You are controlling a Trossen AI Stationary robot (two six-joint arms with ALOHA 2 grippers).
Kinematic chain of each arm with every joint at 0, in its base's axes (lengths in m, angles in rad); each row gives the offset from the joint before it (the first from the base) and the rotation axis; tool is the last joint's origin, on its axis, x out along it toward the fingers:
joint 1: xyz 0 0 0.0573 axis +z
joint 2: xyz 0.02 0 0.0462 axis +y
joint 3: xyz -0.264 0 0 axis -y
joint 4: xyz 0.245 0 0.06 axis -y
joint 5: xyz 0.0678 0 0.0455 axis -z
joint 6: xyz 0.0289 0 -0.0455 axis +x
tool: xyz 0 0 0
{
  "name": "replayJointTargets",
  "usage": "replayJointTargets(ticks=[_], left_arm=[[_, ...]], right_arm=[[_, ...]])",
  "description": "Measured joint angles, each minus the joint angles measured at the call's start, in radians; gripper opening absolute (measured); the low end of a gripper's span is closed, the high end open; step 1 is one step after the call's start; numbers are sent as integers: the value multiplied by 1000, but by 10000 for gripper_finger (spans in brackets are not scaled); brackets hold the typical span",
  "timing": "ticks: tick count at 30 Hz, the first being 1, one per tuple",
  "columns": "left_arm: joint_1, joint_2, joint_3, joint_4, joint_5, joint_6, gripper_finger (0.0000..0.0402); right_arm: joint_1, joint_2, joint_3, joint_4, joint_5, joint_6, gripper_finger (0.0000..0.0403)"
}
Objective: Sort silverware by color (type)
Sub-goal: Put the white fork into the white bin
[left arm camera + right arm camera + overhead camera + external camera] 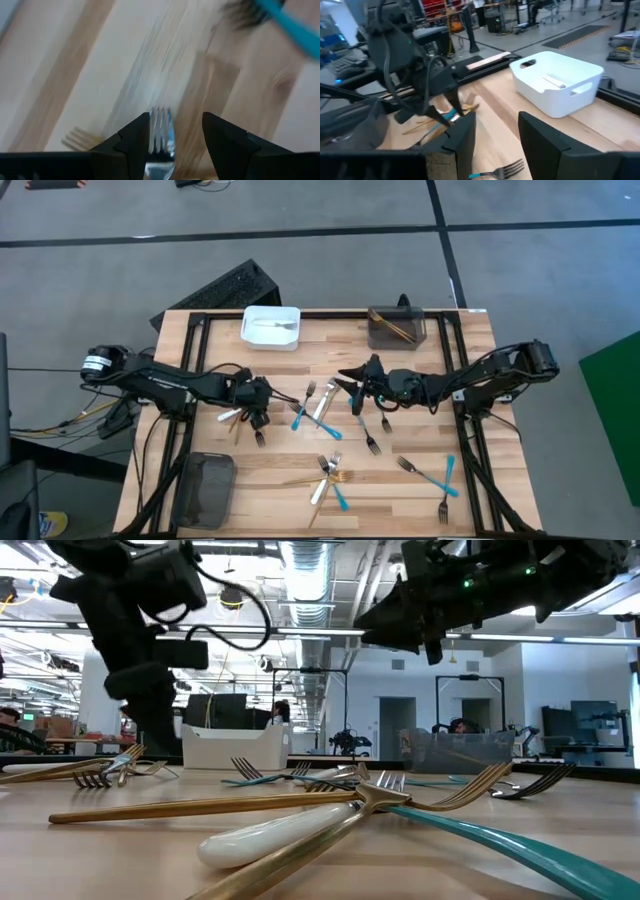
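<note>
Your left gripper (258, 418) hangs low over the table's left-middle with its fingers (131, 142) spread apart, and a silver fork (161, 145) sits in the gap between them, tines pointing away; whether the pads touch it you cannot tell. Beside that fork, gold tines (79, 137) poke out on the wood, and a blue-handled piece (287, 22) lies farther off. Your right gripper (358, 385) hovers above the table's middle, fingers (462, 140) apart and holding nothing, with a blue-handled fork (500, 171) on the boards beneath it. More silverware is scattered toward the near edge: a gold fork (300, 802), a white-handled piece (275, 835) and a teal-handled fork (480, 830) crossing each other. At the far edge, the white bin (271, 327) holds a silver piece and the dark grey bin (397, 328) holds gold ones.
</note>
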Motion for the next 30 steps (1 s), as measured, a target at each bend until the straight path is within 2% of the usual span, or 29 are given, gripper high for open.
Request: replayJointTargets(ticks=[8, 18, 21, 25, 30], left_arm=[[36, 12, 0, -92, 11, 1, 169], [72, 76, -15, -84, 36, 44, 166], [71, 80, -10, -86, 36, 44, 139], [65, 64, -3, -86, 35, 43, 78], [64, 26, 17, -90, 30, 56, 76]], right_arm=[[-4, 0, 0, 0, 0, -2, 173], [-30, 0, 0, 16, -2, -2, 173], [-26, 0, 0, 18, -7, -2, 173], [-19, 0, 0, 17, -8, -2, 173], [-14, 0, 0, 17, -9, -2, 173]])
